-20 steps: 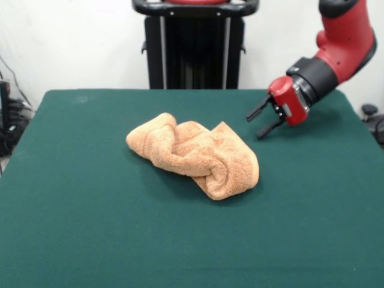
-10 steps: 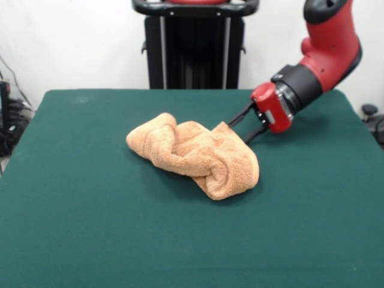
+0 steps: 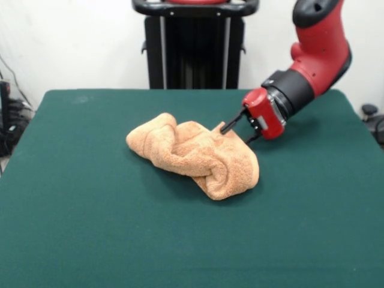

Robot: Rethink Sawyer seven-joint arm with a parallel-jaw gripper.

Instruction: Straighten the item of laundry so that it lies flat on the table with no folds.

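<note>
One towel (image 3: 195, 156), orange-tan and fluffy, lies bunched in thick rolled folds near the middle of the desk (image 3: 90, 228), a broad surface covered in dark green cloth. One red and black arm (image 3: 312, 57) reaches down from the upper right, ending in one gripper (image 3: 235, 134). Its two dark fingers (image 3: 231, 125) are spread apart and point leftward and down at the towel's upper right edge, where a small peak of cloth sits between or just beside them; whether they touch the cloth cannot be told. Nothing lies between the gripper and the towel. Behind the desk stands one black upright stand (image 3: 195, 45) against a pale wall (image 3: 72, 42). At the left edge, beyond the desk, a tangle of dark cables (image 3: 11, 123) shows; at the right edge, one dark object (image 3: 373, 117) sits beside the desk, too small to identify. The desk carries only the towel, with open green cloth all round it.
</note>
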